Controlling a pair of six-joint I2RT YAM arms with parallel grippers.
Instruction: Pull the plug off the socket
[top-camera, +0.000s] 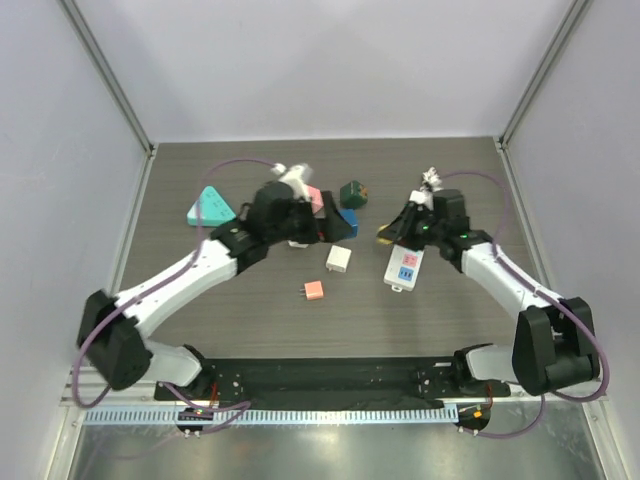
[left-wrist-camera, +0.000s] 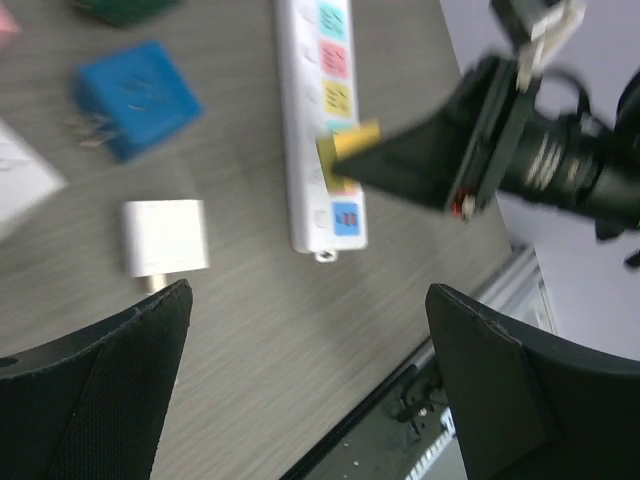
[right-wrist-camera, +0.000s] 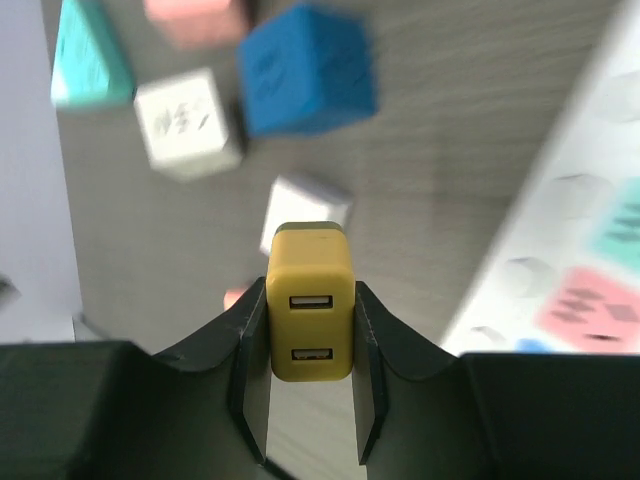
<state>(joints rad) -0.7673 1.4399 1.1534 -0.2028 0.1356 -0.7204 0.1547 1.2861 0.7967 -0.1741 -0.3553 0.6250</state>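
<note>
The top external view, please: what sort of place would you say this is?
Probably a robot lab test cell: a wood-grain table enclosed by plain white panels, two arms bolted at its near edge, and a power strip with loose plug adapters.

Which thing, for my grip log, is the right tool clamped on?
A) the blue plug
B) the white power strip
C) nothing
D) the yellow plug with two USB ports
D: in the right wrist view, the right tool has its fingers pressed against both sides of the yellow plug, whose two USB ports face the camera.
</note>
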